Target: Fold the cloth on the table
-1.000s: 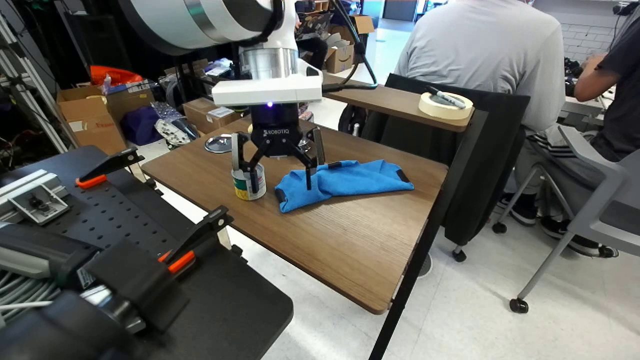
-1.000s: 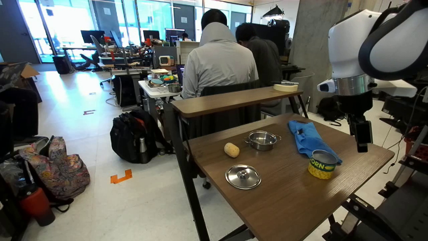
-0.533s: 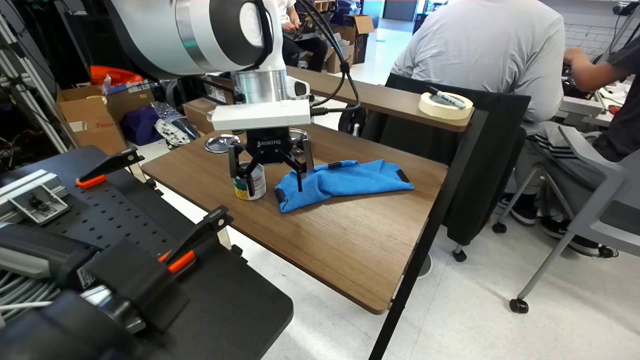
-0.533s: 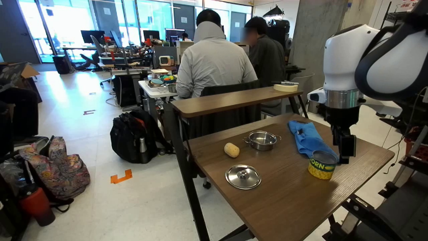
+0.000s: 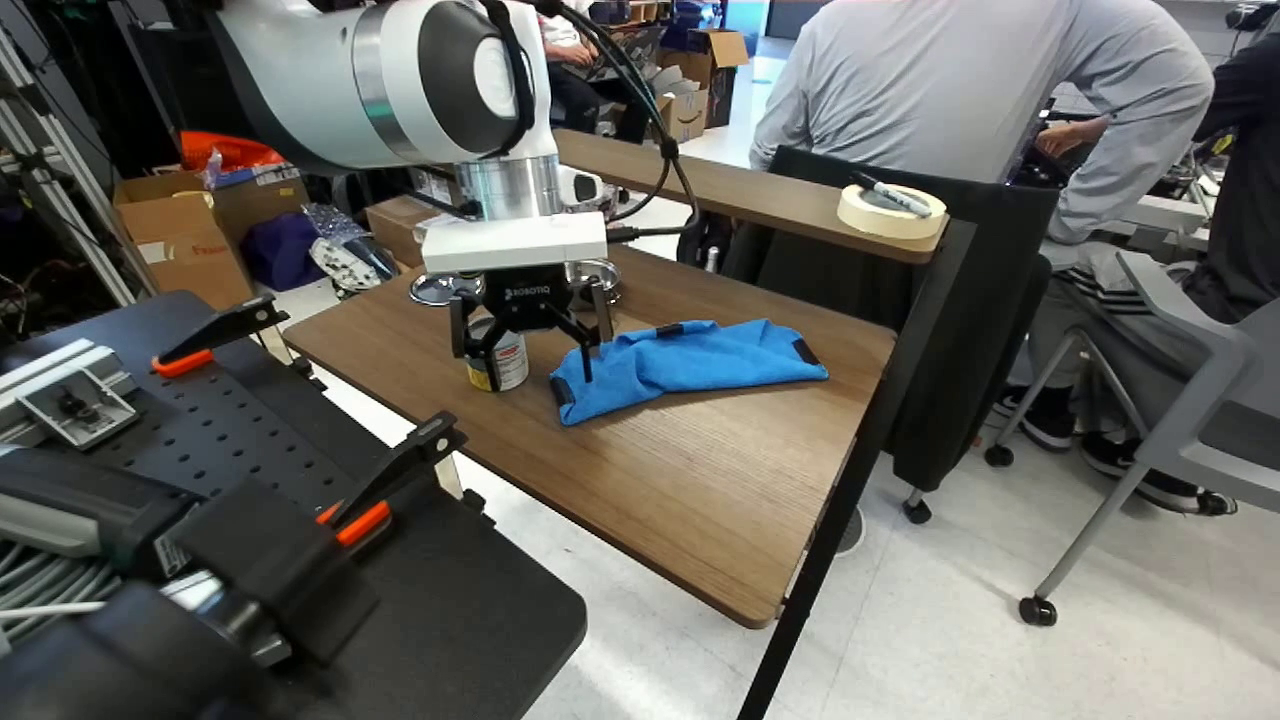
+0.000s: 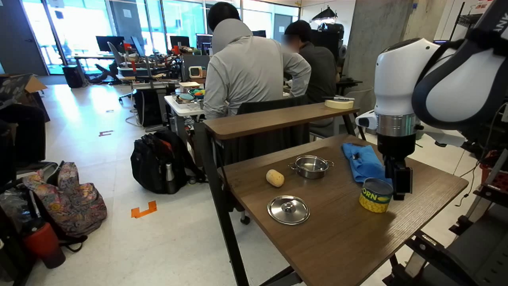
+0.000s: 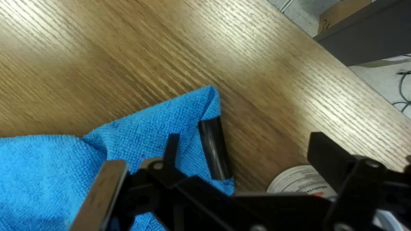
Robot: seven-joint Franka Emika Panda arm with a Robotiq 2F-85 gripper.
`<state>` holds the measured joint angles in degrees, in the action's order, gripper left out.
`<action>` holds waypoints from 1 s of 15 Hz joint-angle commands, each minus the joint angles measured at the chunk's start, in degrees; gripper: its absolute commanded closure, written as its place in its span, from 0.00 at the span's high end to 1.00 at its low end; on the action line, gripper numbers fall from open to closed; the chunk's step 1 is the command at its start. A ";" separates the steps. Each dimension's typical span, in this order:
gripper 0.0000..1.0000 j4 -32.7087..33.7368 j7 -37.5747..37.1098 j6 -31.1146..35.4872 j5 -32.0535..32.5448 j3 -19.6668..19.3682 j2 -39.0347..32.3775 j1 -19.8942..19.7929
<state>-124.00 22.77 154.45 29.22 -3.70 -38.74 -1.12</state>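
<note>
The blue cloth (image 5: 700, 358) lies rumpled in a long strip on the brown wood-grain table (image 5: 690, 480); it also shows in an exterior view (image 6: 364, 161). In the wrist view its near end (image 7: 151, 125) has a black strip along the edge. My gripper (image 5: 540, 380) is open and empty, pointing down low over the cloth's end by the can. In the wrist view the gripper (image 7: 245, 138) has one finger over the cloth and the other beside the can (image 7: 297, 179). I cannot tell whether the fingertips touch the cloth. The gripper hides part of the cloth.
The corn can (image 6: 375, 200) stands close by the gripper and the cloth's end. A steel pot (image 6: 311, 171), a lid (image 6: 288, 209) and a potato-like object (image 6: 275, 178) are on the table. A raised shelf (image 6: 278, 120) runs along one side, with a tape roll (image 5: 890, 212) on it.
My gripper has come down and across toward the can and the cloth's end, staying open. The can has shifted slightly in the last half second. The cloth looks unchanged.
</note>
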 commanded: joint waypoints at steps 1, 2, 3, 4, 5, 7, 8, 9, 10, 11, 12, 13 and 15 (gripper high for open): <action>1.00 2.65 -0.03 -0.91 -0.17 -0.15 -2.14 0.88; 1.00 3.13 0.06 -1.44 -0.24 -0.11 -2.39 0.96; 1.00 3.58 0.03 -1.78 -0.23 -0.16 -2.67 1.09; 1.00 3.75 0.05 -1.95 -0.21 -0.16 -2.73 1.14; 1.00 3.52 0.65 -2.17 -0.42 0.22 -2.35 0.78; 1.00 2.22 2.09 -2.18 -0.90 1.26 -1.00 -0.08; 1.00 1.15 2.98 -1.66 -0.96 1.79 -0.03 -0.49; 1.00 -0.21 4.21 -1.03 -1.07 2.55 1.23 -1.07; 1.00 -1.19 5.40 -0.78 -1.23 3.27 2.20 -1.57; 1.00 -2.86 7.17 -0.38 -1.46 4.34 3.65 -2.50; 1.00 -3.97 8.65 -0.02 -1.61 5.18 4.52 -3.24; 1.00 -5.55 10.33 0.67 -1.79 6.02 5.72 -4.19; 1.00 -7.74 13.58 0.80 -2.70 7.68 7.60 -6.22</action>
<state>-126.71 30.51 154.15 28.59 1.12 -35.90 -3.55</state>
